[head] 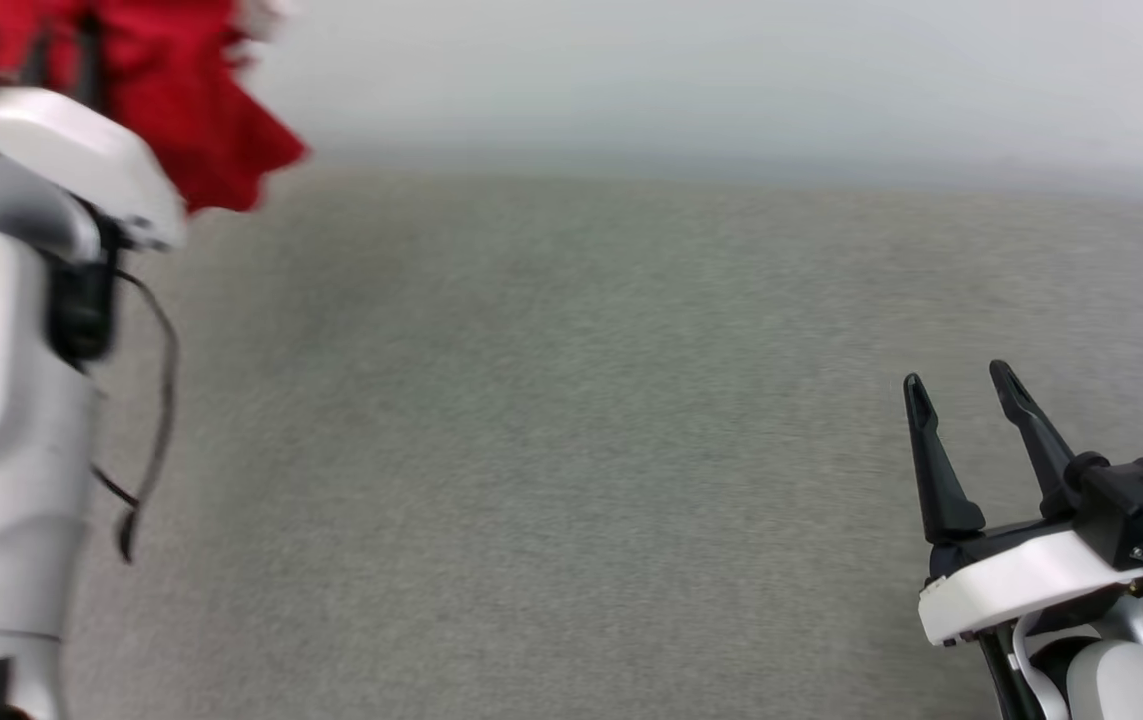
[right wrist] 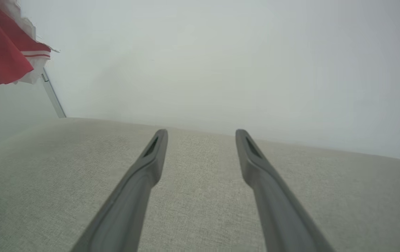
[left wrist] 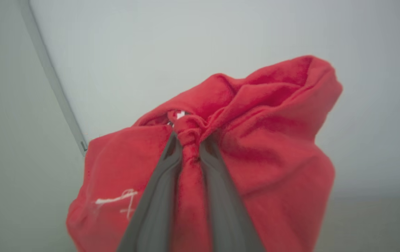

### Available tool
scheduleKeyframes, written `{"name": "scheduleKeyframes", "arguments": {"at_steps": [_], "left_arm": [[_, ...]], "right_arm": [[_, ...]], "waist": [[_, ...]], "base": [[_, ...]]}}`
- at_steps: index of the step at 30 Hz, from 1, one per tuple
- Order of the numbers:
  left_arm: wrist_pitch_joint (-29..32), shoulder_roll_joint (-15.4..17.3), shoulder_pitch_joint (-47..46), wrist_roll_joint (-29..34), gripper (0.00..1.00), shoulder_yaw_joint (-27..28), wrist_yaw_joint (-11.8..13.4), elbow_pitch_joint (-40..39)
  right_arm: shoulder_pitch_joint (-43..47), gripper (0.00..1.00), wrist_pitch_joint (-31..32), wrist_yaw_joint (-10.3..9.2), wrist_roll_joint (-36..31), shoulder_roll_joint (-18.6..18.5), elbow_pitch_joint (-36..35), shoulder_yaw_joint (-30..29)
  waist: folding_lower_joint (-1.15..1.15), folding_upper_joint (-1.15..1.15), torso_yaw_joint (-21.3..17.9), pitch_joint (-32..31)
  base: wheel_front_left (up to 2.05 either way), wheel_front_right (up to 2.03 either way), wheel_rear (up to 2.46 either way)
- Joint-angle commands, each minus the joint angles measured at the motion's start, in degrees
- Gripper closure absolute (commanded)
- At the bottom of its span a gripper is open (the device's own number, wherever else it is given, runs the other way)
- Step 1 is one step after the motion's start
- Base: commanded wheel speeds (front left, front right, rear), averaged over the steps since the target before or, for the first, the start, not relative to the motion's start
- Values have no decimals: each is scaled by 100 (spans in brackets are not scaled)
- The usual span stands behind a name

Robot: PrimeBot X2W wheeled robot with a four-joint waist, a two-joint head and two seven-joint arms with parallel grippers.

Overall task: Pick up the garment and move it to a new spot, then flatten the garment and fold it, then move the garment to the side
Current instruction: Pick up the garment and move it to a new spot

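Left gripper point(left wrist: 190, 145) pinches a bunched fold of the garment point(left wrist: 273, 140), both dark fingers point(left wrist: 158, 196) pressed against the twisted red cloth between them. Shirt hangs in a crumpled lump against a pale wall point(left wrist: 186, 42). Thin white marking at lower left of the fabric; speck of white trim above the fingertips.

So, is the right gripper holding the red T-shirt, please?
No, the right gripper stands open with nothing between its fingers.

Grey woven fabric surface point(head: 571, 450) meets a plain pale wall point(head: 731, 70) at its far edge. A grey strip point(right wrist: 53, 98) runs up the wall.
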Motion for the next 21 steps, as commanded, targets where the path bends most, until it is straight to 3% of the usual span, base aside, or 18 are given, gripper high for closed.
{"name": "scheduleKeyframes", "arguments": {"at_steps": [1,12,21], "left_arm": [[-63,-106,123,0,100,-67,-36,-59],[-131,-1306,784,-164,100,-928,-461,-295],[186,-1830,1937,-287,100,-1844,-715,-399]], "right_arm": [[95,0,-1,-3,-1,13,-11,-6],[162,0,32,-3,181,13,-61,48],[159,0,-52,-3,255,14,-28,-24]], "waist": [[1,0,-300,-218],[1,0,-1338,-100],[1,0,-1835,233]], "base": [[0,0,0],[0,0,0],[0,0,0]]}}
